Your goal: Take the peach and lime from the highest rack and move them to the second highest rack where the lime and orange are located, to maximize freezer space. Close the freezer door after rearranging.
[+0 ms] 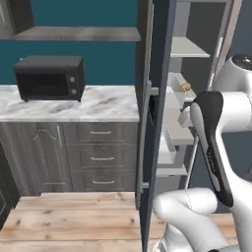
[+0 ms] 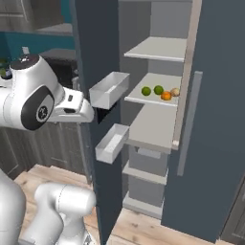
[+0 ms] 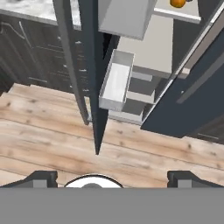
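Left to right in the right base view: white arm [image 2: 33, 98] reaching toward the open freezer door [image 2: 98, 57], two door bins [image 2: 109, 89] on its inner side. Further right, on the second highest rack [image 2: 154, 98]: two limes [image 2: 146, 91] side by side, orange [image 2: 166, 95] in front, peach [image 2: 175, 92] at the right end. Highest rack [image 2: 158, 49] above. Gripper [image 3: 111, 179] over the wood floor [image 3: 52, 131], fingers [image 3: 39, 178] spread wide, holding nothing.

Flat, even rendered light fills all three views, with no glare and only soft shading inside the freezer [image 2: 158, 119]. The pictures are low in resolution and slightly soft throughout.
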Motion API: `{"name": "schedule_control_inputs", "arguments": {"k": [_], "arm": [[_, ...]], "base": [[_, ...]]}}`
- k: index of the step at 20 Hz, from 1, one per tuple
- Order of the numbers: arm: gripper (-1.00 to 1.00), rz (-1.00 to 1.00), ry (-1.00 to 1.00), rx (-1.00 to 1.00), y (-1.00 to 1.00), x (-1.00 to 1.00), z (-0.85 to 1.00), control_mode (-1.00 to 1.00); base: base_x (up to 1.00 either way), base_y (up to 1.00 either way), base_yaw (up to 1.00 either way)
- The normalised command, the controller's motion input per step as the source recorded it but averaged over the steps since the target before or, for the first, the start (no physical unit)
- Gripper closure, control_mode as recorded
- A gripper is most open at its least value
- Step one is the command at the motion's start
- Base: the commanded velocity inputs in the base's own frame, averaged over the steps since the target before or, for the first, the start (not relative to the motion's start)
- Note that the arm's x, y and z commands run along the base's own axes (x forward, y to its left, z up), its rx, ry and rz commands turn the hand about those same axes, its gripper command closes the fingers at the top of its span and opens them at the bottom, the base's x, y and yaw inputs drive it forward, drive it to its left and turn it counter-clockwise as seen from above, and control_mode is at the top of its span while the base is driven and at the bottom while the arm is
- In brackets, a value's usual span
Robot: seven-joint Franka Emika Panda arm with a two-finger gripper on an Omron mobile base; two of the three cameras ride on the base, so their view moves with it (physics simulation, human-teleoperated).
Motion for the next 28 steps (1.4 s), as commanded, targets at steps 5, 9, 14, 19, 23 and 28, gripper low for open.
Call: {"name": "schedule_control_inputs", "arguments": {"k": [5, 9, 14, 19, 23, 28], "arm": [[-1.0, 0.0, 0.0, 0.0, 0.0, 0.0, 0.0, 1.0], [-1.0, 0.0, 0.0, 0.0, 0.0, 0.0, 0.0, 1.0], [-1.0, 0.0, 0.0, 0.0, 0.0, 0.0, 0.0, 1.0], [-1.0, 0.0, 0.0, 0.0, 0.0, 0.0, 0.0, 1.0], [-1.0, 0.0, 0.0, 0.0, 0.0, 0.0, 0.0, 1.0], [-1.0, 0.0, 0.0, 0.0, 0.0, 0.0, 0.0, 1.0]], "base": [[-0.02, 0.93, -0.26], [0.0, 0.86, -0.55], [0.09, 0.62, -0.75], [0.38, 0.7, -0.72], [0.33, 0.98, -0.58], [0.38, 0.87, -0.4]]}}
